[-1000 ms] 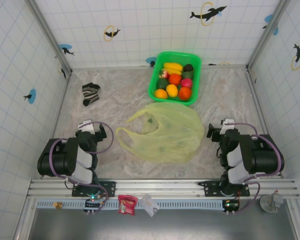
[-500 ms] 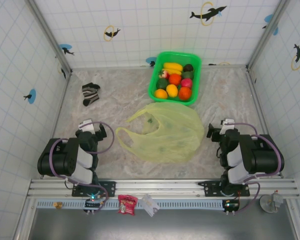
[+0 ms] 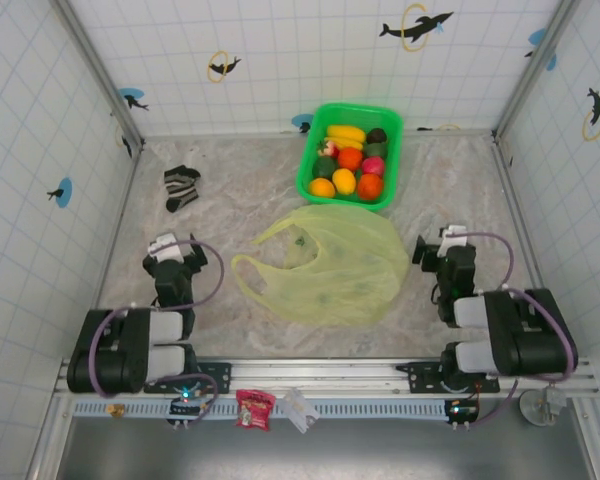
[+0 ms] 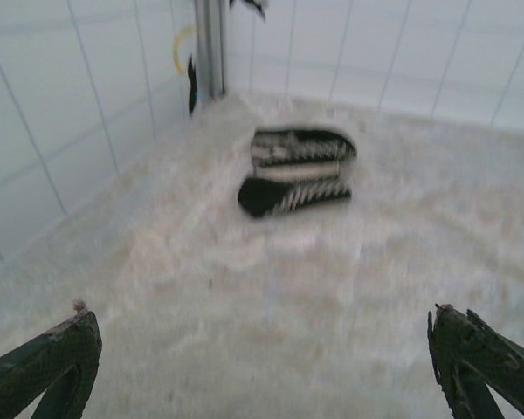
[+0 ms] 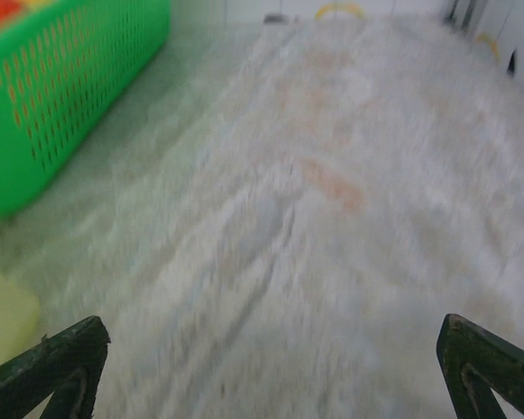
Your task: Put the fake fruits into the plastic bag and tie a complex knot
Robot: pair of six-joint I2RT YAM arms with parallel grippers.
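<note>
Left gripper (image 3: 166, 252) and right gripper (image 3: 443, 247) both spread wide, fake fruits (image 3: 348, 160) heaped in green tub (image 3: 302, 178), plastic bag (image 3: 330, 265) flat between arms, left wrist view faces striped sock (image 4: 297, 170), right wrist view tub wall.

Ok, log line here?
glossy toy fruits: in green plastic tub | pale-yellow plastic bag: handles untied | left end effector: open | right end effector: open

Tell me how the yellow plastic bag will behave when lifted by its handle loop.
The plastic bag lies flat and wrinkled, so it will likely droop limply. It looks thin and translucent, so probably very light; a push may just crumple it.
</note>
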